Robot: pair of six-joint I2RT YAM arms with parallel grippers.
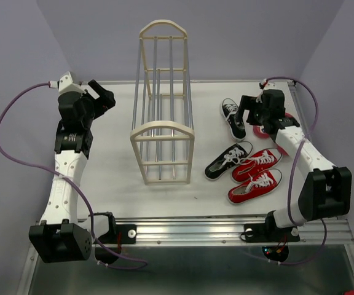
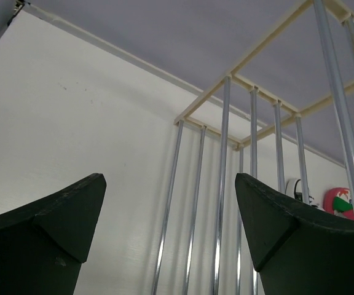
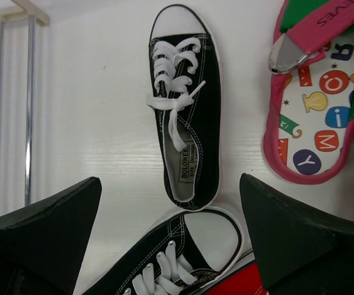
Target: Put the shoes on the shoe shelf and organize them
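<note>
Cream shoe shelf stands upright mid-table. Toward the right edge, soles down, lie the far black sneaker, near black sneaker, far red sneaker, near red sneaker and pink flip-flop.

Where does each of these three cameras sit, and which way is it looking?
Top external: fixed above and behind the arms, looking down at the table, shoe shelf and shoes; left arm and right arm show whole.
Left wrist: on the left arm, looking across the table at the shelf's rods, between its open left claw.
Right wrist: on the right arm, looking down at a black sneaker and a pink flip-flop, between its open right claw.
Shared: top and right wrist views both show that sneaker.
</note>
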